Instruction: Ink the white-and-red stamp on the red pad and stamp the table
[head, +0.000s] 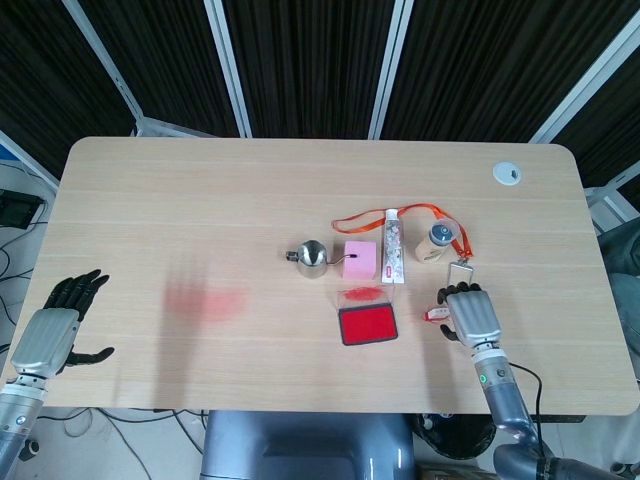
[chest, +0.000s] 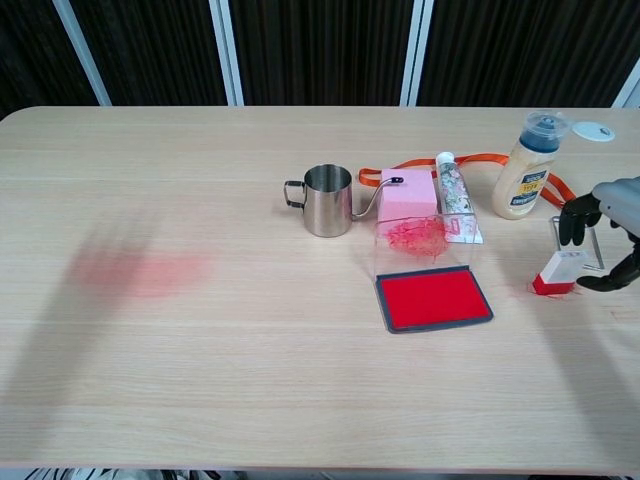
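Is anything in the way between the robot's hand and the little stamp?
No, nothing visible is. The right hand hangs right beside the white-and-red stamp, its fingers spread above it, with no object between them. The badge holder lies just behind the stamp, not in the hand's path.

Badge holder (chest: 577, 241) just behind stamp (chest: 558, 272)

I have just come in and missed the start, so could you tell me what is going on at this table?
The robot's right hand hovers by the small white-and-red stamp, which lies on the wooden table, fingers apart and not gripping it. The open red ink pad sits to the stamp's left, unused so far. The left hand hovers open by the table's left edge, holding nothing.
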